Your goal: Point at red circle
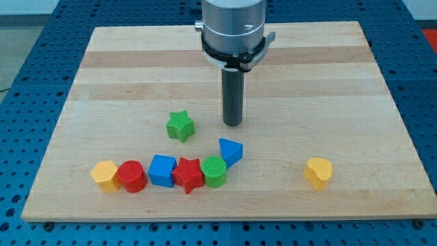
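Red circle (131, 176) sits low on the board (328, 82), toward the view's left, in a row of blocks. Yellow block (105, 175) touches it on the left; blue square (162, 171) sits just beside it on the right, then red star (189, 175) and green circle (214, 171). Blue triangle (230, 151) lies just above the green circle. Green star (180, 126) stands alone above the row. Yellow heart (318, 172) is well apart, view's right. My tip (233, 124) rests right of the green star, well apart from the red circle. No hand on this rig, just a bare rod, holding nothing.
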Controlling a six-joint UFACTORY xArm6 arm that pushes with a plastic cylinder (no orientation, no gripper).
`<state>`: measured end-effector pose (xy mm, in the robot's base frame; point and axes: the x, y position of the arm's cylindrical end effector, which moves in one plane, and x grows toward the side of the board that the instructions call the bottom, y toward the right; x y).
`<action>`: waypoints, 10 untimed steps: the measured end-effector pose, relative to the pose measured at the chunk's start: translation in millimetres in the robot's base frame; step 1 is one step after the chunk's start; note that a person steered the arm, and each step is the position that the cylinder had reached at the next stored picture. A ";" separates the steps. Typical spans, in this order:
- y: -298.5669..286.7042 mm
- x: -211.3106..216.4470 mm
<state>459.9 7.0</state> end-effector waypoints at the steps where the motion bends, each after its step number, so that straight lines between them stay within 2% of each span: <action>1: 0.0 0.0; 2: -0.6 -24.3; 3: -28.0 -90.4; 4: -112.7 -109.7; 5: -226.0 -91.9; 6: -311.2 -41.7; 7: -311.0 -13.7; 8: -301.4 46.1; 10: -233.1 156.1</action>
<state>616.1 -226.2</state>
